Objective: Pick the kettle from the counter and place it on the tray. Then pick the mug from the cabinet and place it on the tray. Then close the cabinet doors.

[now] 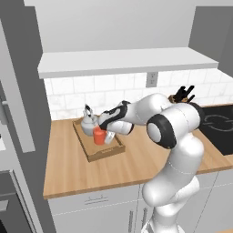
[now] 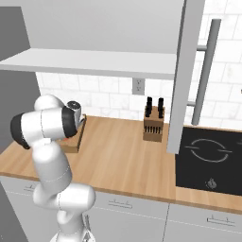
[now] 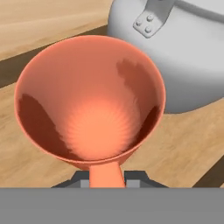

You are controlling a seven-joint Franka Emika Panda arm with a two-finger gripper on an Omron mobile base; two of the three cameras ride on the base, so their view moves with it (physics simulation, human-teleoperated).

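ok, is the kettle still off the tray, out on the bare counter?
No, the kettle sits inside the tray, right beside the mug.

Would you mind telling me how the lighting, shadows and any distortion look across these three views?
Left base view: soft, even light, a faint shadow under the cabinet, no glare. Right base view: equally flat, slightly soft edges on the knife block. Hand view: the mug is stretched into a funnel shape by closeness, with a bright patch at its bottom and dark patches on its inner wall; the kettle looms large.
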